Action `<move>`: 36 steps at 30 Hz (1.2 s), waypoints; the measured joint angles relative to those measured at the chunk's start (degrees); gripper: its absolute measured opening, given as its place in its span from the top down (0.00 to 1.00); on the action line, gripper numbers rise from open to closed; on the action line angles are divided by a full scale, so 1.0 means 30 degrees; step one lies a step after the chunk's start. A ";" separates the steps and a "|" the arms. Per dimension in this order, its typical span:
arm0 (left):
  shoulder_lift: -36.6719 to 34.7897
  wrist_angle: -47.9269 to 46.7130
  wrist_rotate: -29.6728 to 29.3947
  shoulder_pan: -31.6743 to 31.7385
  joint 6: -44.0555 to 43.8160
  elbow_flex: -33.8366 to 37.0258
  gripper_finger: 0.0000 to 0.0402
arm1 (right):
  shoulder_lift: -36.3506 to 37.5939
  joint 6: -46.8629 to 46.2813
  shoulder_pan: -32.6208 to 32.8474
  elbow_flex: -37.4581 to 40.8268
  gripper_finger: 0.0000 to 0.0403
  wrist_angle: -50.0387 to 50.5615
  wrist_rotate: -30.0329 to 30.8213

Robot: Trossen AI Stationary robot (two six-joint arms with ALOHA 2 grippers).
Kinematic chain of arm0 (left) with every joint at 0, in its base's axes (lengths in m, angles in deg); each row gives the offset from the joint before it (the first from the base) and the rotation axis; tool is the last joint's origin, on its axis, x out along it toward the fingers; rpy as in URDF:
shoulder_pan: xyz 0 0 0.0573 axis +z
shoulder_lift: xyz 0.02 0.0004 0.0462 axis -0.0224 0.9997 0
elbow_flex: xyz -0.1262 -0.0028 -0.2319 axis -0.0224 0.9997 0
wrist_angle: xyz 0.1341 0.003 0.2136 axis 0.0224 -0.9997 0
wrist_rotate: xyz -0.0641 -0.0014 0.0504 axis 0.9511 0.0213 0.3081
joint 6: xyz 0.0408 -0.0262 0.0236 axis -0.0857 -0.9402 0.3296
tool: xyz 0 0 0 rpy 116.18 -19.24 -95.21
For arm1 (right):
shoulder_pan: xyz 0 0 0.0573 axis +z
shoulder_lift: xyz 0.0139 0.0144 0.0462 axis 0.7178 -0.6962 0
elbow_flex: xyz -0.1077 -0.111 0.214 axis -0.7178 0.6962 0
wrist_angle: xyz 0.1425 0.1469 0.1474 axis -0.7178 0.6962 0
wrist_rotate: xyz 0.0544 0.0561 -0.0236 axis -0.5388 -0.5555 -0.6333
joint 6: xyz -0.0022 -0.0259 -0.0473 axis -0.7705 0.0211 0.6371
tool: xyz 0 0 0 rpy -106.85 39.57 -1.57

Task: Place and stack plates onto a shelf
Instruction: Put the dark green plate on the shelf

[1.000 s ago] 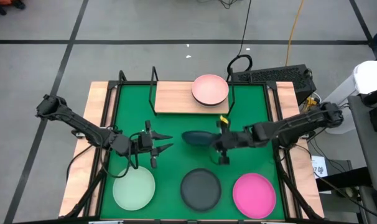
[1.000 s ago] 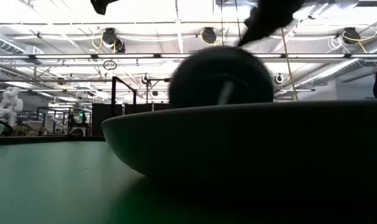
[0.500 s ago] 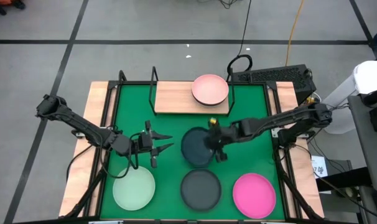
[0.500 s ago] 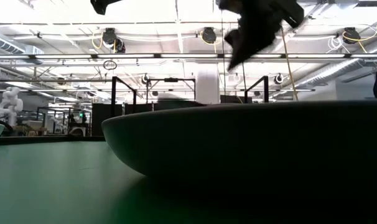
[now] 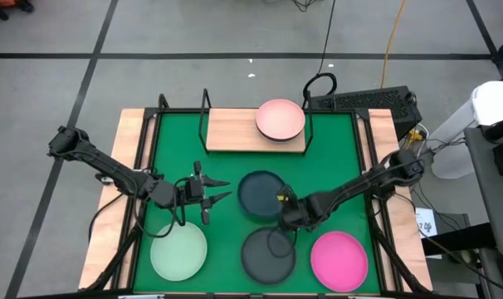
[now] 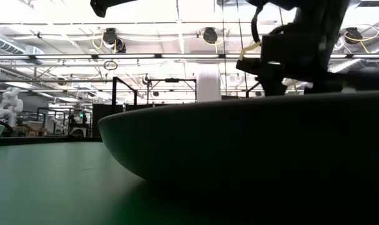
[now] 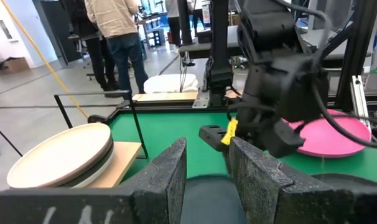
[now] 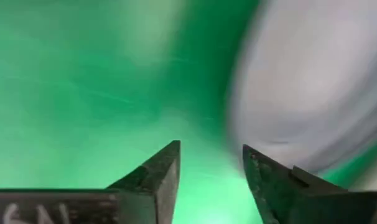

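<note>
The shelf (image 5: 235, 133) stands at the mat's far edge and carries a pale pink plate (image 5: 280, 120) at its right end. A dark teal plate (image 5: 261, 193) lies flat on the green mat's middle. Along the near edge lie a pale green plate (image 5: 178, 253), a black plate (image 5: 267, 253) and a hot pink plate (image 5: 339, 259). My right gripper (image 5: 286, 218) hovers open and low between the teal and black plates, with only mat between its fingers (image 8: 210, 149). My left gripper (image 5: 227, 188) waits open just left of the teal plate, holding nothing.
Black rod uprights (image 5: 205, 116) rise at the shelf's ends. The black plate (image 6: 239, 144) fills the low view's foreground. A keyboard (image 5: 363, 101) lies beyond the table's far right corner. People (image 7: 117, 31) stand in the room behind. Bare mat shows left of the shelf's front.
My right gripper has brought the dark teal plate down from a tilted, lifted pose, laid it flat on the mat's middle and let go. It has then moved toward the near edge and lower, to between the teal and black plates.
</note>
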 joint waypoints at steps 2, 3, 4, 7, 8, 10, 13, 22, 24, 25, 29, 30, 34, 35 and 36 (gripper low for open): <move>0.0000 -0.0006 0.0000 0.0000 -0.0161 0.0000 0.68 | -0.0285 0.0684 0.0249 0.0299 0.58 -0.0778 0.1831; 0.0000 -0.0002 0.0000 0.0000 -0.0267 0.0000 0.68 | -0.0373 0.1051 0.0326 0.0472 0.57 -0.1206 0.2571; 0.0000 -0.0009 0.0000 0.0000 -0.0335 0.0000 0.68 | -0.0380 0.1404 0.0377 0.0664 0.56 -0.1752 0.3037; 0.0000 -0.0024 0.0000 0.0000 -0.0431 0.0000 0.68 | -0.0315 0.2067 0.0428 0.1147 0.55 -0.3589 0.3242; 0.0000 -0.0024 0.0000 0.0000 -0.0443 0.0000 0.68 | -0.0314 0.2062 0.0428 0.1286 0.55 -0.4019 0.3187; 0.0000 -0.0024 0.0000 -0.0007 -0.0443 0.0000 0.68 | -0.0322 0.2098 0.0383 0.1575 0.55 -0.4661 0.2748; 0.0000 -0.0024 0.0000 -0.0007 -0.0438 0.0000 0.68 | -0.0323 0.2119 0.0275 0.2257 0.56 -0.5649 0.2440; 0.0000 -0.0038 0.0000 -0.0007 -0.0400 0.0000 0.68 | -0.0256 0.2097 0.0042 0.3431 0.78 -0.6789 0.2241; 0.0000 -0.0046 0.0000 -0.0007 -0.0395 0.0000 0.68 | -0.0244 0.2226 0.0042 0.3457 0.88 -0.6786 0.2271; 0.0000 -0.0046 -0.0002 -0.0007 -0.0400 0.0000 0.68 | -0.0182 0.2510 0.0042 0.3474 0.93 -0.6801 0.2345; 0.0000 -0.0053 0.0000 -0.0007 -0.0393 0.0000 0.68 | 0.0505 0.3156 0.0134 0.3489 0.98 -0.6862 0.3172; 0.0000 -0.0046 0.0000 -0.0007 -0.0397 0.0000 0.68 | 0.0722 0.3565 0.0150 0.3496 0.98 -0.6878 0.3225; 0.0000 -0.0055 0.0000 -0.0007 -0.0392 0.0000 0.68 | 0.2027 0.5462 0.0176 0.3492 0.99 -0.7040 0.3214; 0.0000 -0.0064 0.0000 -0.0007 -0.0391 0.0000 0.68 | 0.2340 0.5926 0.0165 0.3489 0.99 -0.7051 0.3209; 0.0000 -0.0075 0.0000 -0.0007 -0.0385 0.0000 0.68 | 0.2636 0.6347 0.0163 0.3489 0.99 -0.7044 0.3218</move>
